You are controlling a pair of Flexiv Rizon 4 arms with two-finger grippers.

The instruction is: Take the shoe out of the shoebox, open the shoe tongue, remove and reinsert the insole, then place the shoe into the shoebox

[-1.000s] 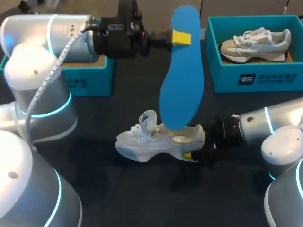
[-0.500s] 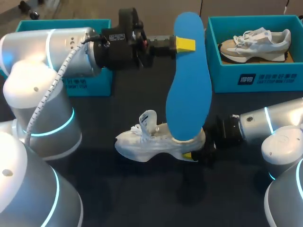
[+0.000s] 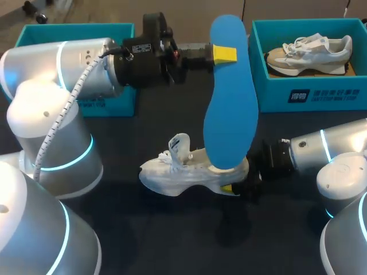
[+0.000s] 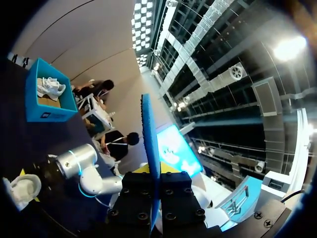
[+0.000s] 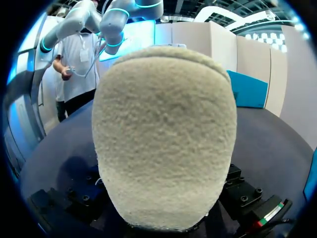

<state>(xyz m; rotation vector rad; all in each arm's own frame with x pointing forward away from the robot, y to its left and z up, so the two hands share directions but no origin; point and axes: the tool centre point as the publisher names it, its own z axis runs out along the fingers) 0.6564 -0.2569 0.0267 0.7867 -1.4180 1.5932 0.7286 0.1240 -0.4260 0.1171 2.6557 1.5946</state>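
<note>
**Insole blocks the shoe's opening from above**

The insole (image 3: pixel 229 97) stands upright over the shoe (image 3: pixel 192 172), its lower end at the heel opening. The right gripper (image 3: pixel 229 188) seems to close off the heel side. Bare table (image 3: pixel 172 240) lies in front of the shoe and toward the left box (image 3: pixel 109 100).

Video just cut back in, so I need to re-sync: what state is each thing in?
insole: out of the shoe, upright, lower end at the shoe's heel opening
left gripper: shut on insole's top
shoe: on the table, out of its box
tongue: raised
right gripper: at shoe's heel, grip hidden
right box: open, second shoe inside
left box: open, mostly behind left arm
</note>
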